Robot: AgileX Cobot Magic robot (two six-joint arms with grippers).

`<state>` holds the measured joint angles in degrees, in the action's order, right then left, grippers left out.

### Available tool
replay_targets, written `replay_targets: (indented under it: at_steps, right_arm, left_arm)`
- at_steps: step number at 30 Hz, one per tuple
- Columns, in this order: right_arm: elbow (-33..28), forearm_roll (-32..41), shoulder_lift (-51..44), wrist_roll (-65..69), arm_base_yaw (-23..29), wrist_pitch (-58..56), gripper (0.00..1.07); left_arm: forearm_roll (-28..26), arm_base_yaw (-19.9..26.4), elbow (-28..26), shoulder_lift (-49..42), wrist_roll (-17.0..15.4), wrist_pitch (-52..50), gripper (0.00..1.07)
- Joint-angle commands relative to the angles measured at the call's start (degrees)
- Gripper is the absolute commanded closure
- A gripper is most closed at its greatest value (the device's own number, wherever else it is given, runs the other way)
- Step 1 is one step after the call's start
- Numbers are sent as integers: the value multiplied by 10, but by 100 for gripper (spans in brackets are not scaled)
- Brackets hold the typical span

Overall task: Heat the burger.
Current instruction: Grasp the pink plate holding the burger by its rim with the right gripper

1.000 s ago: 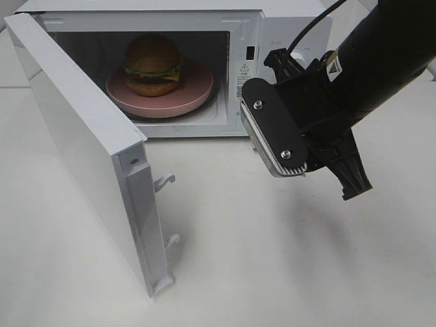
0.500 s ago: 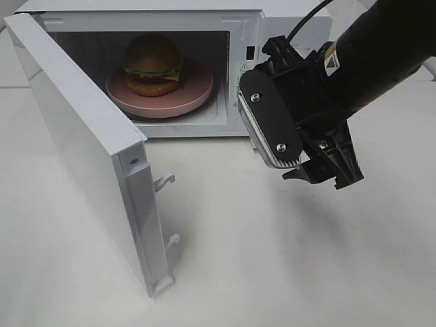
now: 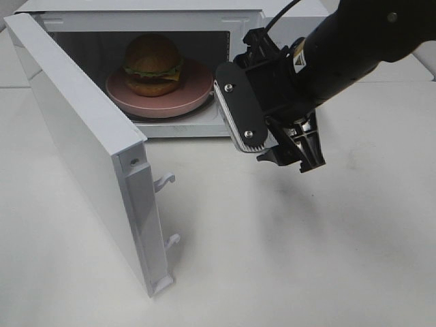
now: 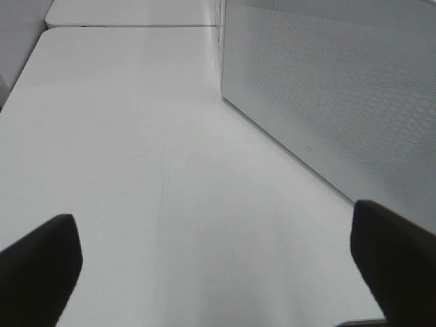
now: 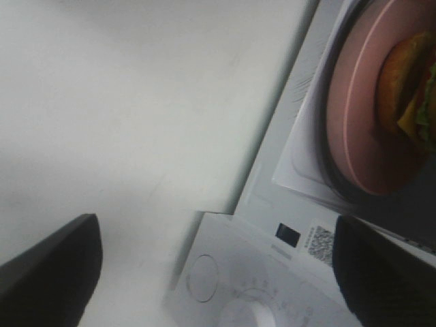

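On our white table (image 3: 286, 259) the microwave (image 3: 136, 5) stands at the far side, its door (image 3: 75, 136) swung open. The burger (image 3: 152, 65) sits on the pink plate (image 3: 194, 92) inside. Our right gripper (image 5: 218, 272) hovers just right of the opening, spread wide and empty; our left gripper (image 4: 218, 272) gapes empty too.
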<state>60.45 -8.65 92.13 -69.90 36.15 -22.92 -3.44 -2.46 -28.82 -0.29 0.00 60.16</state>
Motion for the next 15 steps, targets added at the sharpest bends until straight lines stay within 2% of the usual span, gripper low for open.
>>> replay_targets:
  at_steps: [1,15]
  right_arm:
    - [19,-3,15,11,1,17,20]
    - [116,-4,126,30,1,64,21]
  left_arm:
    - [-1,2,2,-11,0,-8,7]
    - [-1,2,2,-11,0,-8,7]
